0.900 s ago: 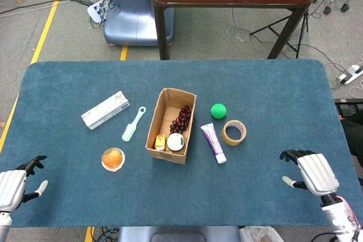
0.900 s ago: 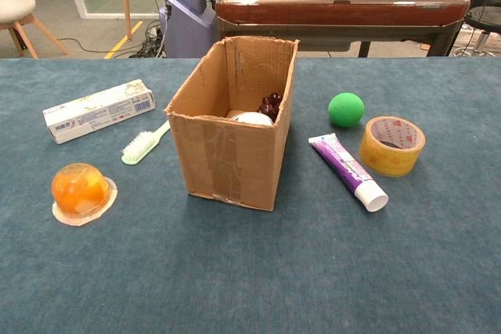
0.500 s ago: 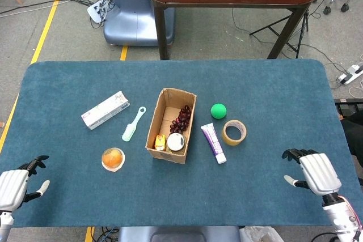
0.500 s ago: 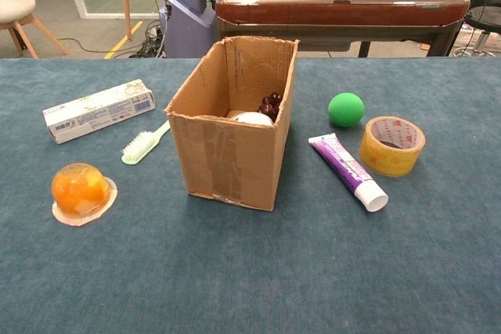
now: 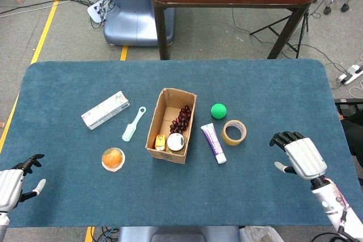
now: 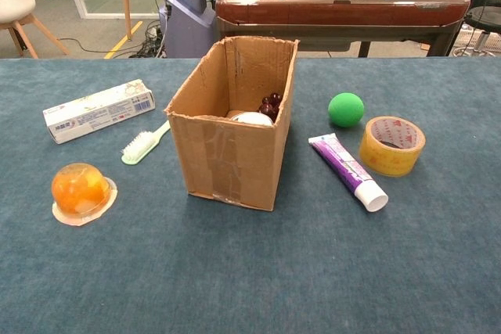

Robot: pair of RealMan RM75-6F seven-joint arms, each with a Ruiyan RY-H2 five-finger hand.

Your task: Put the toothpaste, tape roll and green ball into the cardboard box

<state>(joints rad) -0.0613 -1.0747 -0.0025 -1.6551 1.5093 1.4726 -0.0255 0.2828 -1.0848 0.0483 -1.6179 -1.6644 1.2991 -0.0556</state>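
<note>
At the bench's point(image 5: 68, 83) near left corner the left hand point(image 5: 12, 185) hovers, fingers apart, holding nothing. Further in lie a long white carton point(image 5: 105, 109), a pale green brush point(image 5: 134, 123) and an orange jelly cup point(image 5: 113, 158). The open cardboard box point(image 5: 153, 131) stands mid-bench with dark grapes point(image 5: 181, 118) and a white-lidded jar point(image 5: 176, 141) inside. Just right of it the toothpaste point(image 5: 213, 143) lies flat, the green ball point(image 5: 218, 110) sits behind it, and the tape roll point(image 5: 233, 132) lies beside both. Well right of the roll, the right hand point(image 5: 299, 156) hangs over the bench with its fingers spread, holding nothing.
</note>
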